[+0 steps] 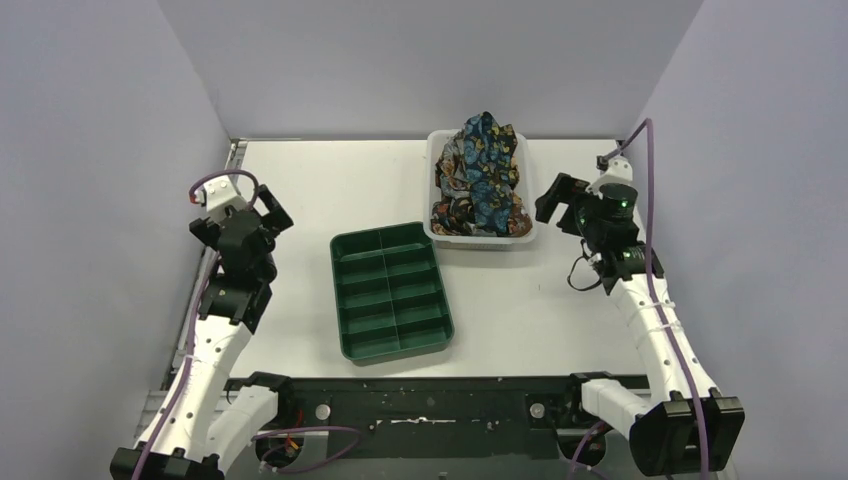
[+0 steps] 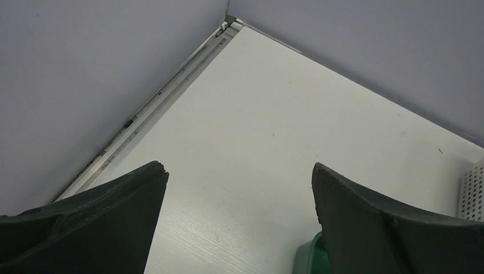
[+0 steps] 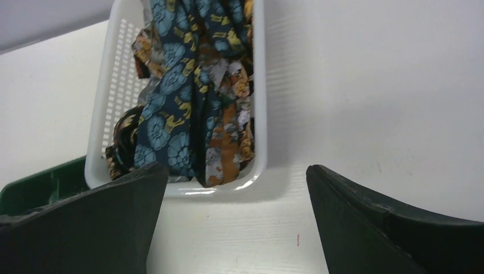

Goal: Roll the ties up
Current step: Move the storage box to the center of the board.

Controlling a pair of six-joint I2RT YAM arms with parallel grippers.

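1. I see a lab test cell: plain grey walls (image 1: 100, 120) box in a white table (image 1: 300, 190).
2. My left arm (image 1: 212, 350) and right arm (image 1: 655, 325), cabled, bolt to a black rail (image 1: 430, 395).

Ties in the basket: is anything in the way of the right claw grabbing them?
Nothing visible. The right gripper is open beside the white basket, with only table between them. The ties heap above the basket's rim, so they look reachable from above.

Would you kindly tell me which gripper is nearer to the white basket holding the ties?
Right. The right gripper hovers open just off the right side of the white basket. The left gripper is open far to its left, beyond the green tray.
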